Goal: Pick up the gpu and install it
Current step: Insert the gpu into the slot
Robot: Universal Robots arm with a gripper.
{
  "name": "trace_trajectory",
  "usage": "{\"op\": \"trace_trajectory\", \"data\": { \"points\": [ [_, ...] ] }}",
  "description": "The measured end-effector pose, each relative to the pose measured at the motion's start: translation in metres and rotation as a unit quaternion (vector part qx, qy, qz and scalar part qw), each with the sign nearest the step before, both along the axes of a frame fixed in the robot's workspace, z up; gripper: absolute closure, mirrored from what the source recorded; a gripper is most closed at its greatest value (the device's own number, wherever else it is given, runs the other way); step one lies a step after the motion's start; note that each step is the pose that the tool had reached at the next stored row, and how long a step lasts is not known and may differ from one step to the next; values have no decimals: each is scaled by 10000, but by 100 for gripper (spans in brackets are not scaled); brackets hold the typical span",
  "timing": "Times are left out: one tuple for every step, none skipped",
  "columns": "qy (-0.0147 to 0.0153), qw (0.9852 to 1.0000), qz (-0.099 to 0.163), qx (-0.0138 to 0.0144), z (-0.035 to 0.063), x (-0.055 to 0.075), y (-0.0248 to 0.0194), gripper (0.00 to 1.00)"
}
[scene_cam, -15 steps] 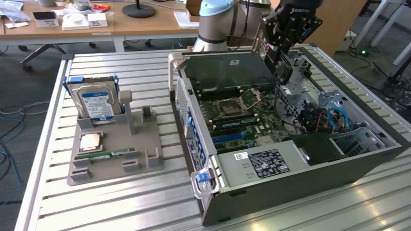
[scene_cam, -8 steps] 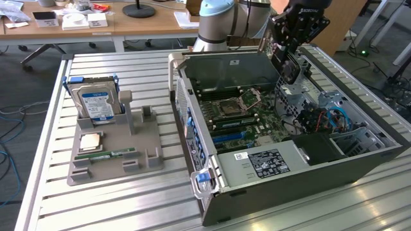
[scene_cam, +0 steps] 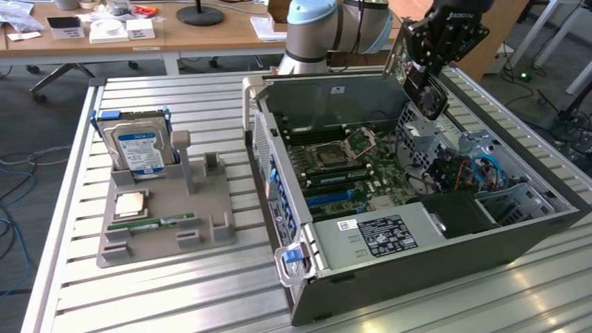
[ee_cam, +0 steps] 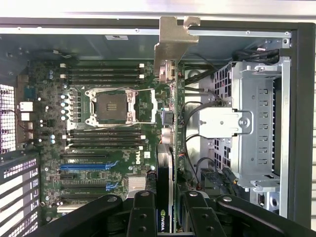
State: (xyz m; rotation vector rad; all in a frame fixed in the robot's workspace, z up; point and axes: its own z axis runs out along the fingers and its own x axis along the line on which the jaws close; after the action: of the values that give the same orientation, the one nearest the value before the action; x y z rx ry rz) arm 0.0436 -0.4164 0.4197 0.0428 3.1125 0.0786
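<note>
My gripper hangs above the open computer case at its far right side and is shut on the gpu. The gpu is a thin dark card that hangs down over the case's inside without touching it. In the wrist view the gpu shows edge-on between my black fingers, its pale metal bracket pointing away from my gripper. The card floats over the strip between the green motherboard and the metal drive cage. Blue expansion slots lie on the board.
A grey fixture tray on the slatted table at the exterior view's left holds a hard drive in a blue frame, a processor and a green memory stick. Cables lie inside the case. The arm's base stands behind it.
</note>
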Motion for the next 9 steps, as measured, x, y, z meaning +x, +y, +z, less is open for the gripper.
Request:
{"op": "trace_trajectory", "data": {
  "points": [
    [0,10000,0,0,0,0,0,74],
    [0,10000,0,0,0,0,0,74],
    [0,10000,0,0,0,0,0,74],
    [0,10000,0,0,0,0,0,74],
    [0,10000,0,0,0,0,0,74],
    [0,10000,0,0,0,0,0,74],
    [0,10000,0,0,0,0,0,74],
    [0,10000,0,0,0,0,0,74],
    [0,10000,0,0,0,0,0,74]
  ]
}}
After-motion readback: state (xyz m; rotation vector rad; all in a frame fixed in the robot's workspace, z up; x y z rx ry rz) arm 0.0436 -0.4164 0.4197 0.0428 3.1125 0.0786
